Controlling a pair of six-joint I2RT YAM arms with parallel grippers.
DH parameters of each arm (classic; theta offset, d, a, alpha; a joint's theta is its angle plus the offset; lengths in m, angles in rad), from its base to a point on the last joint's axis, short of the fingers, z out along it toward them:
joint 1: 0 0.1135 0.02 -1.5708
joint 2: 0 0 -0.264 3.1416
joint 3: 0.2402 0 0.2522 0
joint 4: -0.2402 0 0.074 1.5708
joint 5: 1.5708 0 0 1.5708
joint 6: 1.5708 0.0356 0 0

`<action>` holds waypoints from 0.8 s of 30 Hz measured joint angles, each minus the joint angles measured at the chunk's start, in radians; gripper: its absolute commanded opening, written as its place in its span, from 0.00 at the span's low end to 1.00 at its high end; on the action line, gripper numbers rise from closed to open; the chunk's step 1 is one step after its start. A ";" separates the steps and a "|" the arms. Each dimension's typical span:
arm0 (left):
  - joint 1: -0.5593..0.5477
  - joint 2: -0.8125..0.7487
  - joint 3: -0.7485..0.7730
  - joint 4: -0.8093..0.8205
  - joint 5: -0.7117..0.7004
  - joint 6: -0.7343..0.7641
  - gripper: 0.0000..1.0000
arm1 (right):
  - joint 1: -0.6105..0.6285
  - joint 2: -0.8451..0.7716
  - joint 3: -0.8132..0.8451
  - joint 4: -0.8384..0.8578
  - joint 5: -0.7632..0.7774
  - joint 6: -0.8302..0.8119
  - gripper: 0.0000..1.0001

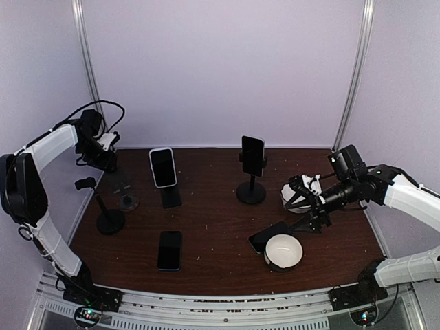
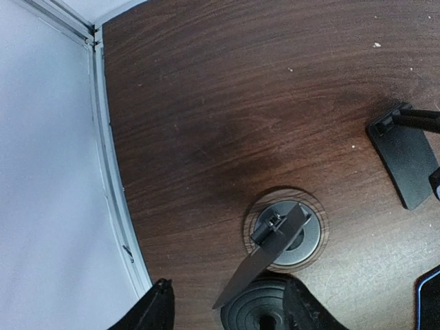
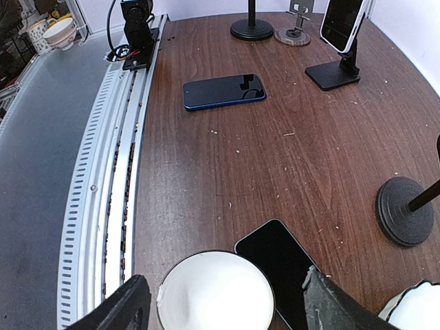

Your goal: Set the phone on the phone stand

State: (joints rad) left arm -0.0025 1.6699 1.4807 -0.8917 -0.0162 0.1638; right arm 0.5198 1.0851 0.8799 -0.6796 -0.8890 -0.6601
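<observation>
A black phone (image 1: 268, 238) lies flat on the table, against a white bowl (image 1: 283, 251). My right gripper (image 1: 309, 206) hovers open just above and right of them; in the right wrist view its fingers (image 3: 127, 308) straddle the bowl (image 3: 216, 292) and the phone's near end (image 3: 282, 265). A second, dark blue phone (image 1: 170, 249) lies flat at front left and also shows in the right wrist view (image 3: 223, 91). My left gripper (image 1: 106, 161) is open and empty at the back left, above a small empty stand with a round grey and clear base (image 2: 285, 227) and an empty black stand's round base (image 2: 258, 313).
Two stands hold phones: a white-edged phone (image 1: 163, 167) on a flat-foot stand (image 1: 170, 198), and a black phone (image 1: 252, 155) on a round-base stand (image 1: 251, 192). Another white bowl (image 1: 299, 196) sits behind my right gripper. The left wall (image 2: 48, 172) is close to my left gripper.
</observation>
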 measured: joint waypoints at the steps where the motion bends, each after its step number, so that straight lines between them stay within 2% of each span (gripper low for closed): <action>1: 0.000 0.000 -0.004 0.000 0.001 0.004 0.52 | 0.000 0.000 0.000 -0.002 0.000 0.000 0.79; 14: -0.002 0.004 -0.034 0.020 0.048 0.041 0.25 | 0.000 0.000 0.000 -0.006 0.001 0.000 0.79; 24: -0.005 -0.023 -0.069 0.050 0.039 0.044 0.17 | 0.000 0.000 0.000 -0.006 0.001 -0.010 0.79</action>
State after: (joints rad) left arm -0.0078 1.6474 1.4113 -0.8417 0.0227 0.2081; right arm 0.5198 1.0851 0.8799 -0.6861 -0.8883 -0.6701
